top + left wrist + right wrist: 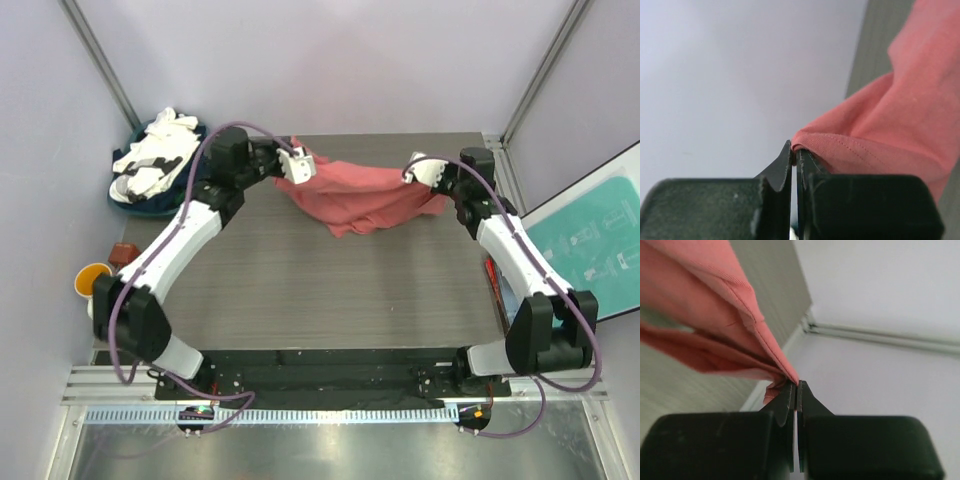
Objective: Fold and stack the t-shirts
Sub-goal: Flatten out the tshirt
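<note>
Left claw (297, 163): closed almost completely, its dark fingertips (782, 167) pinching a stitched hem of the coral-red t-shirt (360, 196). It was raised above the far left part of the table (330, 300).
Right claw (418, 172): also closed to a sliver, nipping a bunched fold of the same shirt's edge at the very tips, above the far right part of the table.
Coral-red t-shirt: hung stretched between the two claws across the far side of the table. Its upper edge ran nearly straight from one claw to the other and its middle sagged in loose folds. The lowest folds appeared to reach the tabletop, though contact could not be told for certain.
Other t-shirts (155, 162): a crumpled heap of white cloth over dark navy lay off the table's far left corner, well apart from the held shirt.
Mug (90, 280): orange-lined, it stood off the table's left edge beside the left arm, near a small reddish-brown object (124, 254).
Board (598, 240): teal with white print, it lay at the right, outside the table.
</note>
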### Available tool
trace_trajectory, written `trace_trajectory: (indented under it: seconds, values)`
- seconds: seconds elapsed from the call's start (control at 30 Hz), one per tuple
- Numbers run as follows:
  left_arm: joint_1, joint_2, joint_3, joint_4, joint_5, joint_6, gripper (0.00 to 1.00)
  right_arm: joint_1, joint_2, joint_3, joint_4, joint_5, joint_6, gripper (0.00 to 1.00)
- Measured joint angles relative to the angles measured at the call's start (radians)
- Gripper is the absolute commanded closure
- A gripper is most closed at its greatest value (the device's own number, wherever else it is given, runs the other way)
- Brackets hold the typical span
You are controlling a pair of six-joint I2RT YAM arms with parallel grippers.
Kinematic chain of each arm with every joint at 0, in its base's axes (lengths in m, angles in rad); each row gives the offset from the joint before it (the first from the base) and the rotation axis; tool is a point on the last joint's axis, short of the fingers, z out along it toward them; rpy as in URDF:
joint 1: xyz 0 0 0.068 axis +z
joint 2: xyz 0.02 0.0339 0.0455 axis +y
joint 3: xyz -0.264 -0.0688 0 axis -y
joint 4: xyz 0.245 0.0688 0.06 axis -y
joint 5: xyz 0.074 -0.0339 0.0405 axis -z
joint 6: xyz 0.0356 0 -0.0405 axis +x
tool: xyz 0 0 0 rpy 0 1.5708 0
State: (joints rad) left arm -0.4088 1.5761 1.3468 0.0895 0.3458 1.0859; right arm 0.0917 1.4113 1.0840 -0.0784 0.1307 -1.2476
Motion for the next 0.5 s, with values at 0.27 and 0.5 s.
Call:
trace_trajectory:
  seconds: [0.27, 0.5]
  values:
    - [0.055, -0.206, -0.011, -0.644, 0.080, 0.135, 1.00, 0.012, -0.130, 0.113, -0.557, -0.333, -0.094, 0.99]
    - [0.121, -0.233, 0.002, -0.922, 0.096, 0.149, 1.00, 0.031, -0.130, 0.311, -0.804, -0.457, -0.086, 0.99]
